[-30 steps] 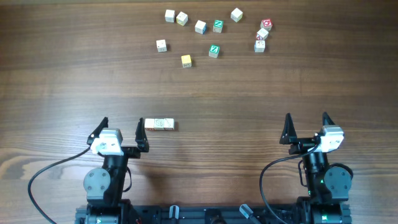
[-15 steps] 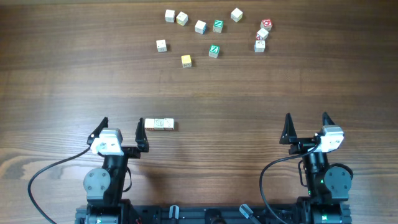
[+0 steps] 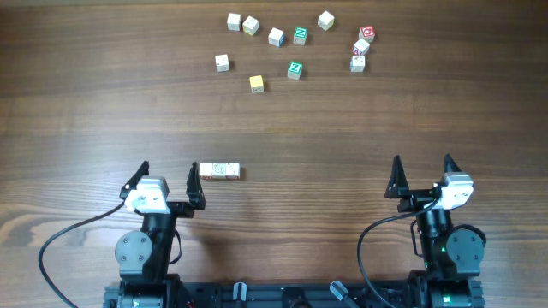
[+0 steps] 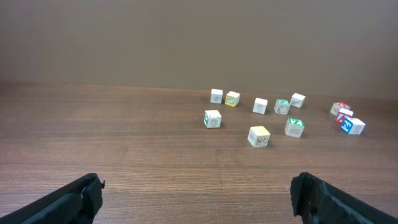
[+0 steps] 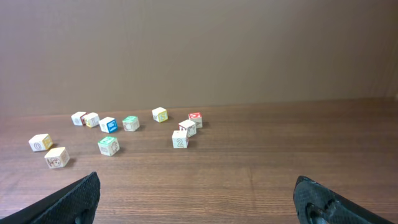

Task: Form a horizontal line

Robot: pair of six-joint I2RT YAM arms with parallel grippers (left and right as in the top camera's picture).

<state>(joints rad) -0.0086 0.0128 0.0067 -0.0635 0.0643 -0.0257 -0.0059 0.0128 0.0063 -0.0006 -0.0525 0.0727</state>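
Three tiny pale wooden cubes touch side by side in a short horizontal line [image 3: 219, 171] on the wooden table [image 3: 342, 128], in the overhead view. My left gripper [image 3: 169, 170] stands open just left of the row, its right fingertip close to the row's left end, nothing between its fingers. My right gripper [image 3: 422, 162] stands open and empty far to the right. In the left wrist view the left gripper [image 4: 196, 183] frames bare wood and the row is out of view. The right gripper [image 5: 198, 183] also frames bare wood.
Several loose letter cubes lie scattered along the far side: a yellow-topped cube [image 3: 256, 83] [image 4: 259, 135], a green Z cube [image 3: 294, 69] [image 4: 293, 127], a red-topped cube [image 3: 366, 34] [image 5: 195, 118], and a cube marked 2 [image 5: 180, 139].
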